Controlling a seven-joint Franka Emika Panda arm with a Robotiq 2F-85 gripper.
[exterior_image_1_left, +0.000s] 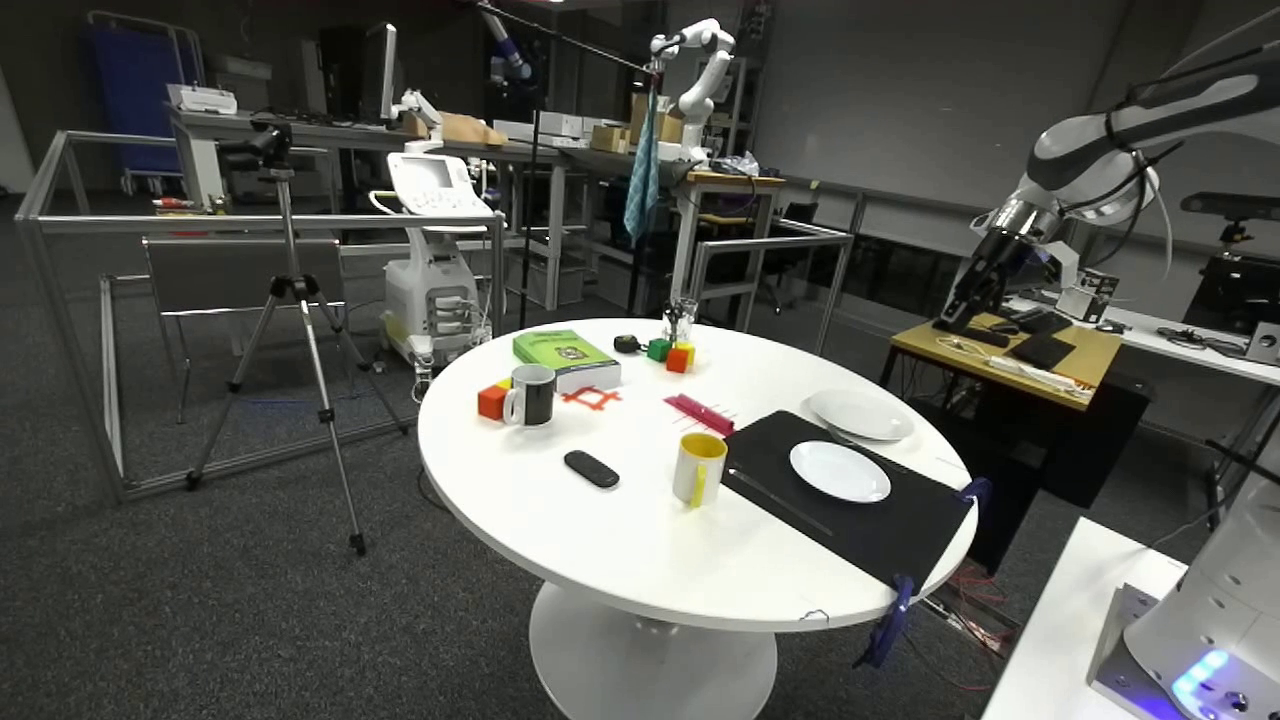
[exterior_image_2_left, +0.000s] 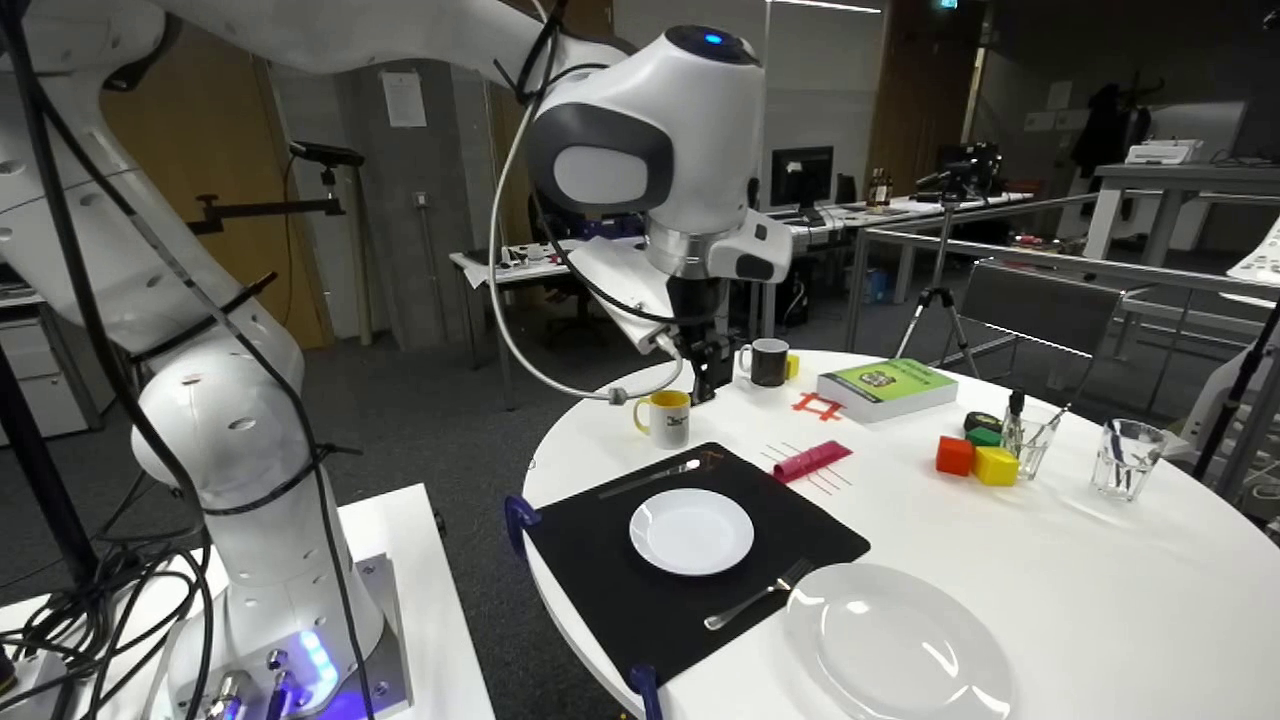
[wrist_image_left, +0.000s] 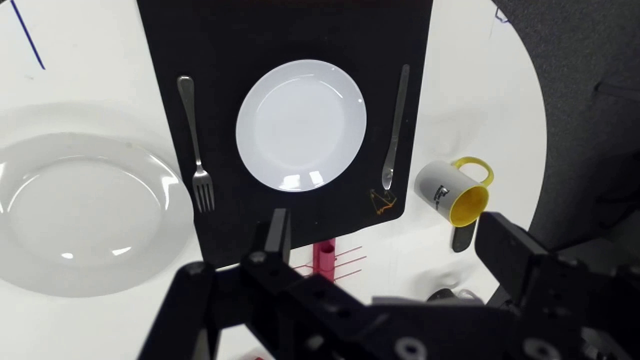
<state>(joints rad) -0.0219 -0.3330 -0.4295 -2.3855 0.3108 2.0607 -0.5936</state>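
Fingers (wrist_image_left: 278, 235) set wide apart, nothing between them, hanging well above the round table (wrist_image_left: 490, 100). Nearest them by the look of it: white mug with yellow inside (wrist_image_left: 445, 192), upright on the table below, just off the tip of the finger at the right of the wrist view, not touched, yellow handle turned toward the table's edge. Progress, judged from this pose: no contact made, nothing lifted; any gripping is left undone. Whether handling is at its start or its end cannot be told. Ahead of the fingers, black mat (wrist_image_left: 217, 125) carries knife (wrist_image_left: 396, 127), small white plate (wrist_image_left: 300, 125) and fork (wrist_image_left: 195, 142), plate in the middle, all apart; that row looks settled. Beyond the finger at the left, large plate (wrist_image_left: 82, 215) at the mat's edge. Below the gap between fingers, pink tube-like piece (wrist_image_left: 326, 257), partly hidden. On the side of the fingers away from the mat, an exterior view gives dark mug (exterior_image_2_left: 769, 362) near, green book (exterior_image_2_left: 886, 388) farther, red block (exterior_image_2_left: 954, 456) and yellow block (exterior_image_2_left: 996, 466) farthest. Writing: dark mark and lettering on the white mug, too small to read; book cover bears a picture and print, also illegible. No brand made out on anything around the fingers.
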